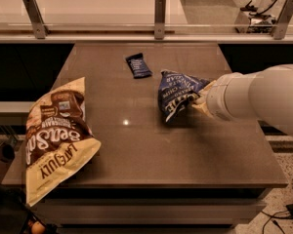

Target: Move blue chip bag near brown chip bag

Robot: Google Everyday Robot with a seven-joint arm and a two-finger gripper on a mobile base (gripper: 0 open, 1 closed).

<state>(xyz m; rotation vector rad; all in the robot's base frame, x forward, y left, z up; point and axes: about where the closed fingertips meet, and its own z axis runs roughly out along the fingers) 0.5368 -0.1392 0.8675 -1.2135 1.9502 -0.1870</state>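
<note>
The blue chip bag point(177, 93), dark navy with white lettering, hangs just above the middle right of the brown table point(151, 150). My gripper point(201, 97) comes in from the right on a thick white arm and is shut on the bag's right edge. The brown chip bag point(57, 137), large with cream-yellow ends, lies at the table's front left corner, partly over the edge. A wide stretch of table separates the two bags.
A small narrow dark-blue bar wrapper point(138, 65) lies at the back centre of the table. A glass rail with metal posts point(159, 14) runs behind the table. The floor drops away at the table's right and front edges.
</note>
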